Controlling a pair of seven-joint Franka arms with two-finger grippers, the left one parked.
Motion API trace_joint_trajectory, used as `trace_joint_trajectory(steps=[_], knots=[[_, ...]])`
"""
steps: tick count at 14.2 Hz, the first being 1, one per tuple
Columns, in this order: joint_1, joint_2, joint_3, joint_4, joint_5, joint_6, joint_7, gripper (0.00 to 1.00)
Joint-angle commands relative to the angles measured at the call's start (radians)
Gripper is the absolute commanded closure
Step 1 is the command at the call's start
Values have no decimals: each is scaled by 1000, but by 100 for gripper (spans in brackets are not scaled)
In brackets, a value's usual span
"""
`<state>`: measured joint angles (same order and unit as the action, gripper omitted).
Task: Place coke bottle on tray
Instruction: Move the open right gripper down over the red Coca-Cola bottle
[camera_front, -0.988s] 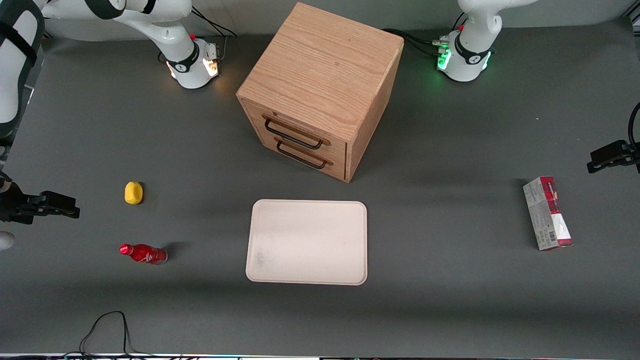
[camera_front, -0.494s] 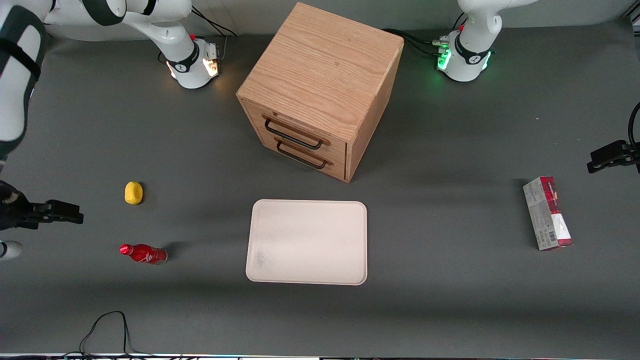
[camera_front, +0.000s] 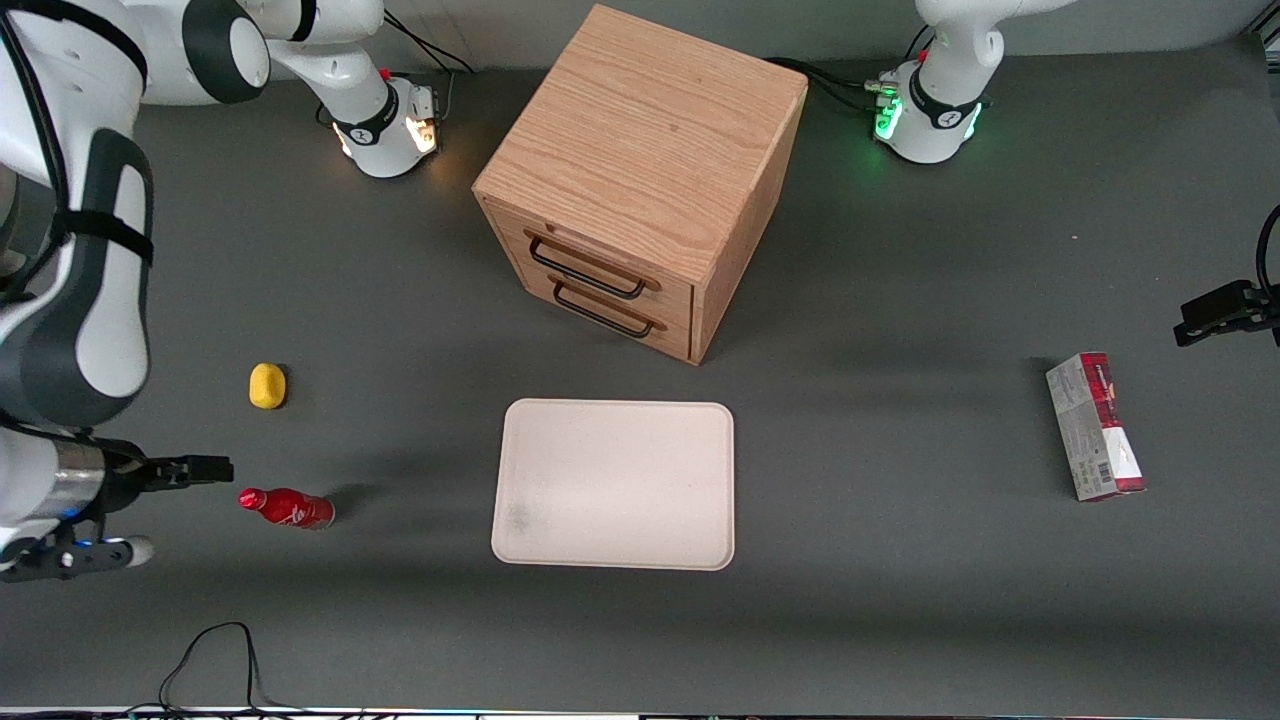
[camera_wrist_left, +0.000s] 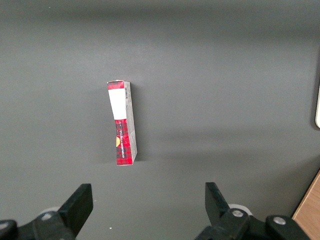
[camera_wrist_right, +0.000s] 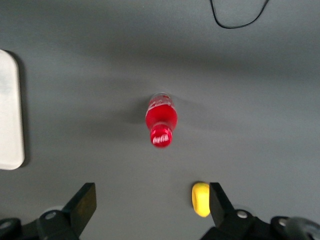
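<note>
The coke bottle (camera_front: 287, 508) is small, glossy red, and stands upright on the grey table, well toward the working arm's end from the tray (camera_front: 613, 484). The tray is large, cream-white and has nothing on it. My right gripper (camera_front: 175, 508) hangs above the table beside the bottle, apart from it. In the right wrist view the bottle (camera_wrist_right: 161, 121) stands ahead of the open, empty gripper (camera_wrist_right: 151, 205), cap up, and the tray's edge (camera_wrist_right: 10, 110) shows.
A yellow lemon-like lump (camera_front: 267, 386) lies farther from the front camera than the bottle, and shows by one fingertip (camera_wrist_right: 201, 199). A wooden two-drawer cabinet (camera_front: 640, 180) stands past the tray. A red-and-grey carton (camera_front: 1095, 425) lies toward the parked arm's end. A black cable (camera_front: 215, 650) loops near the front edge.
My right arm has swung in over the table and nearer the front camera, bringing the gripper close beside the bottle. The bottle and tray have not moved.
</note>
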<state>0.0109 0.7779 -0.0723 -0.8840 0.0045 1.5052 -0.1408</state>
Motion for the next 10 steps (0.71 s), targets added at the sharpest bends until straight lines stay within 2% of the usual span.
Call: trace_joint_trajectory(steps=[1, 6, 10], knots=[[3, 9, -1, -93, 11, 104, -16, 0], [4, 9, 0, -220, 11, 239, -16, 0], [6, 8, -1, -250, 12, 260, -16, 0]])
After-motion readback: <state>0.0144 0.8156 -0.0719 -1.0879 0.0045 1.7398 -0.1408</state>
